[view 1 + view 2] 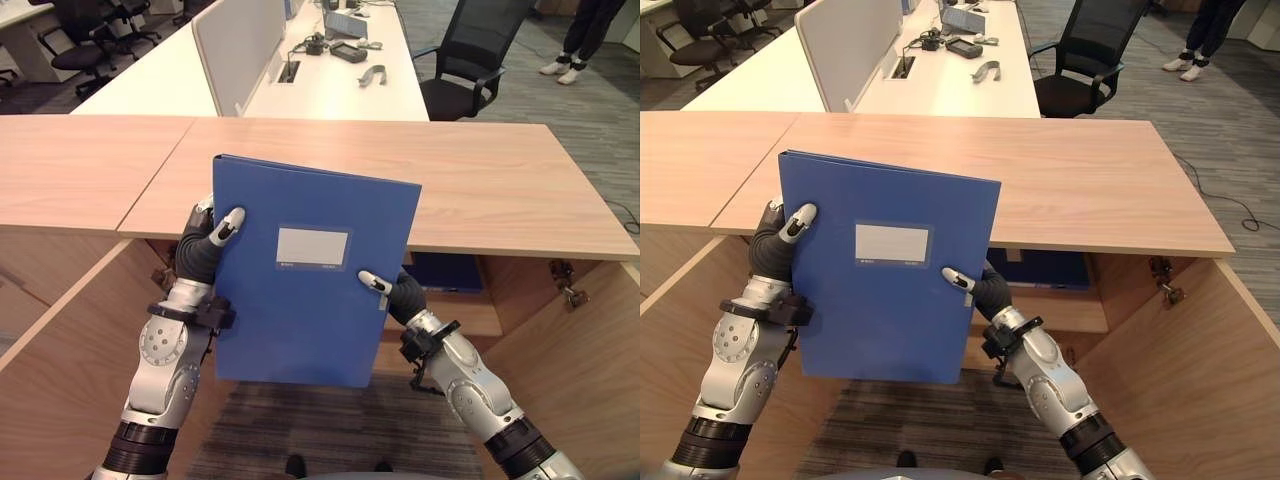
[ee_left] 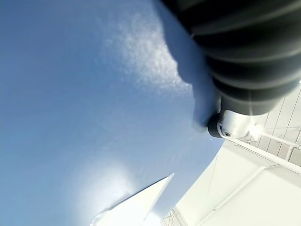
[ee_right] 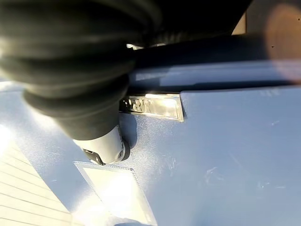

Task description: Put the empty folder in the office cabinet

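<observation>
Gripping the blue folder (image 1: pixel 300 280) by its left edge, the left hand (image 1: pixel 205 240) has its thumb hooked over the front cover, while the right hand (image 1: pixel 395 295) pinches the right edge lower down. The folder stands upright, long axis vertical, near the robot and between both hands. Beyond it, the open wooden cabinet (image 1: pixel 500 310) under the countertop (image 1: pixel 480 180) offers free room, with another blue folder (image 1: pixel 445 270) lying on its shelf to the right.

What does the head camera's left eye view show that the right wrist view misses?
The left eye view alone shows the whole scene: the left hand pinching one edge of the folder, the open wooden cabinet behind it, and a black chair. The right wrist view alone shows a close-up of the folder's shiny closure tab. Both show the blue folder and the right hand on it.
</observation>
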Tool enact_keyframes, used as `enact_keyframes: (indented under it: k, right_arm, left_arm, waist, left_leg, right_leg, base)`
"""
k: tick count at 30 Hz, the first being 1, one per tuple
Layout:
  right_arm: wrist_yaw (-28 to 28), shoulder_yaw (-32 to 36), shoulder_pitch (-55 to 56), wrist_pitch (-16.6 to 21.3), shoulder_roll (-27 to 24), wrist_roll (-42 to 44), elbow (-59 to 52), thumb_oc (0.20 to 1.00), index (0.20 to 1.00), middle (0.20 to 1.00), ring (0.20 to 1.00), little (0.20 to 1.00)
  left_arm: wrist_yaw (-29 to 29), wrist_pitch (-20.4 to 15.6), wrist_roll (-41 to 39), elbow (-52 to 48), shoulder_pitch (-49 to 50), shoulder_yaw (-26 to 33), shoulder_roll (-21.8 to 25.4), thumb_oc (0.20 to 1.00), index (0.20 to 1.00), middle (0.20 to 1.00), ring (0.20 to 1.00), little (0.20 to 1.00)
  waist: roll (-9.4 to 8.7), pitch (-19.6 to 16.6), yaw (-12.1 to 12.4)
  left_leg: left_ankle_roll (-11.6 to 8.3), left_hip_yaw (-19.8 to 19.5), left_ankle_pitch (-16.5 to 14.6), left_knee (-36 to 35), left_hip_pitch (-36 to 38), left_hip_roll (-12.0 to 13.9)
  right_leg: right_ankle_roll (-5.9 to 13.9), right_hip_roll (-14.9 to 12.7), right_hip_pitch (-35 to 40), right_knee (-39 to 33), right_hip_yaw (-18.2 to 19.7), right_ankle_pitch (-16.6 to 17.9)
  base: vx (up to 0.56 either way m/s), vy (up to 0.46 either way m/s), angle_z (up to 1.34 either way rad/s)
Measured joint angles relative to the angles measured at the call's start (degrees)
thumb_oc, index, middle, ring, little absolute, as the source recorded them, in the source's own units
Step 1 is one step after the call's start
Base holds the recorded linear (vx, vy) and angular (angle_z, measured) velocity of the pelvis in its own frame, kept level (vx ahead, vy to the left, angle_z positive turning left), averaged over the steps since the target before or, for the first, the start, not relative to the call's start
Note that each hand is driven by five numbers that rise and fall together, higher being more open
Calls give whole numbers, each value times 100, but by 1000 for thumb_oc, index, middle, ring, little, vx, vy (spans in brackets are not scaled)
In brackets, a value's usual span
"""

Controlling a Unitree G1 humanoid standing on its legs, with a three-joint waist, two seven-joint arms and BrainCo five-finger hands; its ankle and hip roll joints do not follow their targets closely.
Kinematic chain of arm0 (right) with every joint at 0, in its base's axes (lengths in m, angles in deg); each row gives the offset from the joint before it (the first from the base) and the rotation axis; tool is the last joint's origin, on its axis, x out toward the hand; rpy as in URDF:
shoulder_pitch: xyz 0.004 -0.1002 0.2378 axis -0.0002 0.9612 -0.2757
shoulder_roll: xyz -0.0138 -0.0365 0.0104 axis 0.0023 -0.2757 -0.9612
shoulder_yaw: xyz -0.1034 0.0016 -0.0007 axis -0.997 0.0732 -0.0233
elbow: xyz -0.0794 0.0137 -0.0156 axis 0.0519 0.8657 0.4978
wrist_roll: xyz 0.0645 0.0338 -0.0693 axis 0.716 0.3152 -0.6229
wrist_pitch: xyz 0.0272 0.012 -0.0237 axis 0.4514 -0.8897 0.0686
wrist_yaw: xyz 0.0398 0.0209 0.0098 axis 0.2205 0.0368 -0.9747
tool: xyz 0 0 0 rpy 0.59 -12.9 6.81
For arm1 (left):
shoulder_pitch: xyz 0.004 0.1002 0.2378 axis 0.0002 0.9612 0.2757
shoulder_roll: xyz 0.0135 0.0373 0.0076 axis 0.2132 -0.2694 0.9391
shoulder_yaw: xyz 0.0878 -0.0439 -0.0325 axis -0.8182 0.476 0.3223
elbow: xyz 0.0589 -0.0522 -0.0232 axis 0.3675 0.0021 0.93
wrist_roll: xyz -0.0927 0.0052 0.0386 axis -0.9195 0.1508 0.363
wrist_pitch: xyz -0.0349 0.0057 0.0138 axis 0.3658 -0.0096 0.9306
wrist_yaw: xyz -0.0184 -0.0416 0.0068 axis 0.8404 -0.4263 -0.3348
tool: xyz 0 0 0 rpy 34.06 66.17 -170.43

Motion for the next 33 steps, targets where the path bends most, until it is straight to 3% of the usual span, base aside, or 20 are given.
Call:
enact_keyframes:
  k: [3,4,5,6,12,15,19,22,24,28,32,33]
  right_arm:
    - [-1,-1,0,1,-1,-4,0,200,200,200,200,200]
    - [-2,0,-1,0,-6,-13,0,200,200,200,200,200]
    - [-8,1,-9,0,-33,-35,0,200,200,200,200,200]
    - [-10,3,-23,0,-67,-75,0,200,200,200,200,200]
    - [-315,138,90,-43,-601,-1327,86,200,200,200,200,200]
    - [-384,234,216,-131,-637,-1709,109,200,200,200,200,200]
    - [-509,443,344,-131,-861,-2518,110,200,200,200,200,200]
    - [-643,722,502,-125,-1318,-3443,114,200,200,200,200,200]
    - [-686,858,598,-125,-1438,-3799,191,200,200,200,200,200]
    - [-856,910,648,-121,-1465,-4514,349,200,200,200,200,200]
    - [-856,736,517,-86,-1373,-4922,710,200,200,200,200,200]
    - [-806,539,405,-90,-1277,-5115,968,200,200,200,200,200]
  left_arm:
    - [-13,0,1,4,0,0,0,200,200,200,200,200]
    - [-22,1,1,5,1,0,1,523,523,523,523,523]
    - [-40,1,2,22,7,6,2,918,918,918,918,918]
    - [-50,2,2,42,28,6,1,1000,1000,1000,1000,1000]
    - [2,31,2,414,586,271,-10,1000,1000,1000,1000,1000]
    - [99,103,-2,608,691,361,-22,1000,1000,1000,1000,1000]
    - [612,93,-289,1189,1052,804,-34,1000,1000,1000,1000,1000]
    - [1212,324,-551,1962,1490,1014,30,1000,1000,1000,1000,1000]
    - [1487,496,-549,2298,1745,989,44,1000,1000,1000,1000,1000]
    - [2075,931,-197,3972,2309,851,128,1000,1000,1000,1000,1000]
    - [2232,917,572,4780,2548,244,278,1000,1000,1000,1000,1000]
    - [2161,849,1182,5432,2404,-56,181,1000,1000,1000,1000,1000]
  waist:
    - [1,-1,0]
    - [1,-2,5]
    - [1,-2,8]
    - [1,-6,6]
    - [5,-40,15]
    - [5,-41,30]
    - [15,-46,63]
    - [26,-46,117]
    - [29,-45,150]
    - [109,-30,116]
    - [147,-34,202]
    - [155,-35,214]
  left_leg:
    - [0,-3,0,0,2,0]
    - [0,-4,0,0,2,0]
    - [0,-8,0,0,2,0]
    - [0,-10,0,0,3,0]
    - [0,-33,0,-1,-8,1]
    - [-1,-48,1,-1,-10,2]
    - [0,-49,1,-3,-15,0]
    - [2,-48,-1,-3,-25,1]
    - [2,-56,-1,-4,-36,-1]
    - [2,-73,1,-3,-64,1]
    - [1,-120,6,-6,-104,-2]
    - [1,-126,6,-6,-109,-3]
  right_leg:
    - [0,0,3,0,-3,0]
    - [0,1,5,0,-5,0]
    - [0,1,7,0,-8,0]
    - [0,0,8,0,-11,0]
    - [1,2,4,-1,-28,-3]
    - [0,3,8,-1,-42,-3]
    - [2,0,4,-1,-41,-4]
    - [0,-2,-9,-5,-42,-7]
    - [-1,-1,-13,-2,-54,-8]
    - [-1,-1,-35,-11,-70,-8]
    - [-2,-1,-56,-27,-110,-9]
    - [-1,-1,-55,-24,-117,-9]
  base:
    - [0,0,0]
    - [0,0,0]
    - [0,0,0]
    - [0,0,0]
    - [0,0,0]
    - [0,0,0]
    - [0,0,0]
    - [0,0,0]
    - [-19,13,1]
    - [-29,11,2]
    - [-28,6,5]
    - [-20,12,3]
